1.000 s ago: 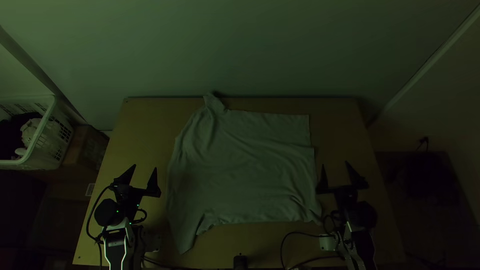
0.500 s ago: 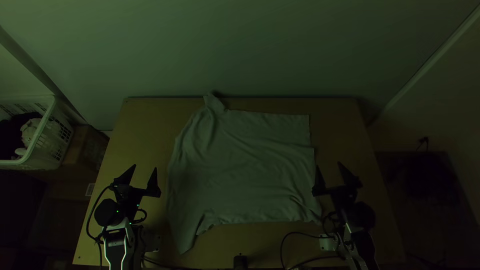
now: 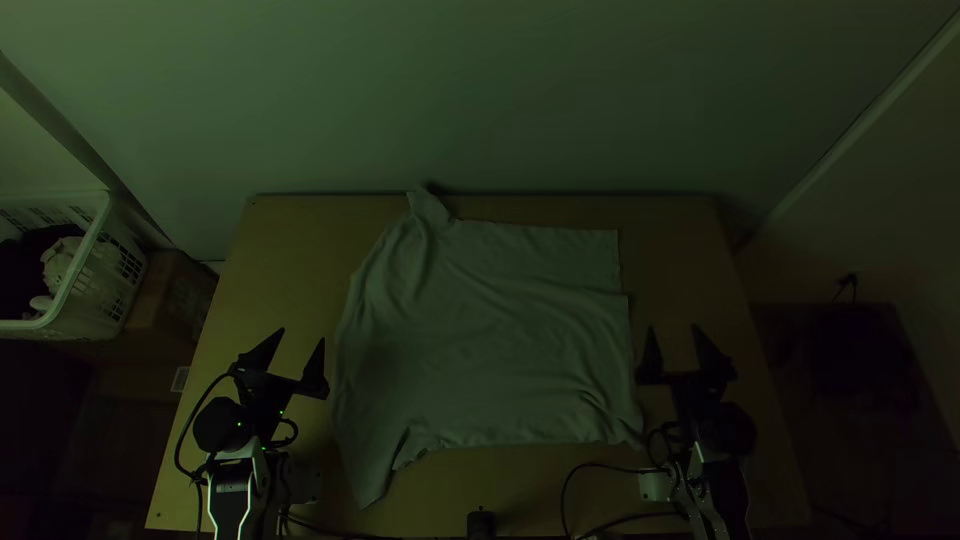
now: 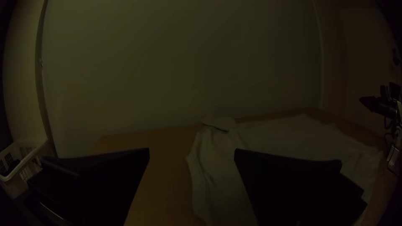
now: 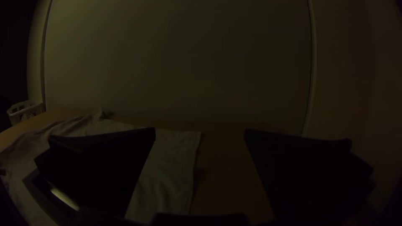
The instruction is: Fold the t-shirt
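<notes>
With left gripper point(image 3: 301, 337) and right gripper point(image 3: 673, 329) spread, we judge the t-shirt point(image 3: 490, 340) light and limp, best pinched at its corners toward the near edge of the table point(image 3: 430, 490).

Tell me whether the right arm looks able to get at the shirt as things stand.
Probably yes: in the top view the right gripper is open beside the right-hand edge of the shirt, and I see nothing between them. How high it hovers is hard to judge.
</notes>
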`<action>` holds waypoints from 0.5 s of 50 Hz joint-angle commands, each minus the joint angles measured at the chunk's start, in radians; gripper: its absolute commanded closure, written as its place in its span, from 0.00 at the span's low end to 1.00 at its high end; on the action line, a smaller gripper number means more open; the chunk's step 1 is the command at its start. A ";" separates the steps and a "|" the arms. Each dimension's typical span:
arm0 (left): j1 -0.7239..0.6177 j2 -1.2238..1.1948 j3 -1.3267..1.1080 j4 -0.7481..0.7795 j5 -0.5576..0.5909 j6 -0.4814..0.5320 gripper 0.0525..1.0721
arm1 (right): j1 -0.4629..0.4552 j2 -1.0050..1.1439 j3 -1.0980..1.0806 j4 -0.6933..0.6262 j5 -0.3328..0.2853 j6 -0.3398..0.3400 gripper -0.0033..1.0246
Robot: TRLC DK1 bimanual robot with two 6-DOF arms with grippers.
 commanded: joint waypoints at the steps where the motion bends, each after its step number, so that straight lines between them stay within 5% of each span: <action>1: -0.013 -0.006 -0.041 -0.042 0.012 -0.002 0.04 | 0.020 0.000 -0.015 -0.023 -0.002 0.026 0.05; 11: -0.057 -0.007 -0.048 -0.001 0.007 0.044 0.04 | 0.000 -0.002 -0.013 -0.035 -0.010 -0.129 0.05; 25: -0.054 0.004 -0.023 0.036 -0.060 0.160 0.04 | 0.006 0.067 0.033 -0.042 0.058 -0.156 0.07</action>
